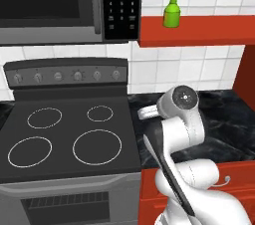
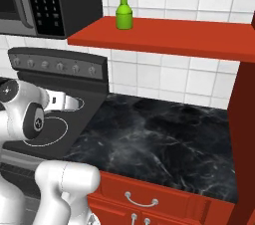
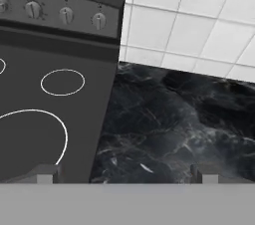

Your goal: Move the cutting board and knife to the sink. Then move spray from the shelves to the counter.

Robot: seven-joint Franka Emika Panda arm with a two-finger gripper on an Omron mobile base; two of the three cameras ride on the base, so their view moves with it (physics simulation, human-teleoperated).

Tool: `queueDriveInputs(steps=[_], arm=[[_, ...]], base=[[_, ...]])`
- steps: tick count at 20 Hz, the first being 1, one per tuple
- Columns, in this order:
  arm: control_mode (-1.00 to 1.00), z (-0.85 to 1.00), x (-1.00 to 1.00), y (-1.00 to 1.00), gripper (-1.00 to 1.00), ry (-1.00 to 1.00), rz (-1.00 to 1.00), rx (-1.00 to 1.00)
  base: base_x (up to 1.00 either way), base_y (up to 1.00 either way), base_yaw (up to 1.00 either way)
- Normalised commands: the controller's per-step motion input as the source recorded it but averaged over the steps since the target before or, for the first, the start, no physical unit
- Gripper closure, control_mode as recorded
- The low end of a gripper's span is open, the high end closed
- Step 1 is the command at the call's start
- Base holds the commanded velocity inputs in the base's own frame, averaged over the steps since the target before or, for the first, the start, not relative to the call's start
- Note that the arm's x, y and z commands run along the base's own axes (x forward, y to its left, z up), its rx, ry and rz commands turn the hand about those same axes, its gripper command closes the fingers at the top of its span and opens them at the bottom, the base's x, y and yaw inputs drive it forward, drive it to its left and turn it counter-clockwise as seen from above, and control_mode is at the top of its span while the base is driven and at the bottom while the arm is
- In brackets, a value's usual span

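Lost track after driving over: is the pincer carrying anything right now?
Nothing is held: the pincer is open and bare above the black marble-patterned counter.

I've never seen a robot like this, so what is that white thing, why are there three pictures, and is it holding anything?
The white thing is a robot arm in a pretend kitchen. Two pictures come from cameras riding behind it, one on each side. The third looks out from its hand, where the gripper has two small fingers spread apart, holding nothing. Below are a black stove and a dark marble counter. A green spray bottle stands on the red shelf above.
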Motion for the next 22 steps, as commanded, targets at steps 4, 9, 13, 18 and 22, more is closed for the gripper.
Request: queueDriveInputs(steps=[4, 9, 13, 18, 22], arm=[[-1.0, 0.33, 0.11, -0.18, -1.0, -0.16, -0.06, 0.0], [-1.0, 0.32, 0.0, -0.33, -1.0, -0.05, 0.0, 0.01], [-1.0, 0.42, 0.0, -0.36, -1.0, 0.0, 0.0, 0.03], [-1.0, 0.47, 0.0, -0.26, -1.0, 0.04, 0.0, 0.03], [-1.0, 0.48, -0.01, -0.22, -1.0, 0.04, 0.0, 0.06]], base=[[0.0, 0.0, 0.0], [0.0, 0.0, 0.0], [0.0, 0.0, 0.0], [0.0, 0.0, 0.0], [0.0, 0.0, 0.0]])
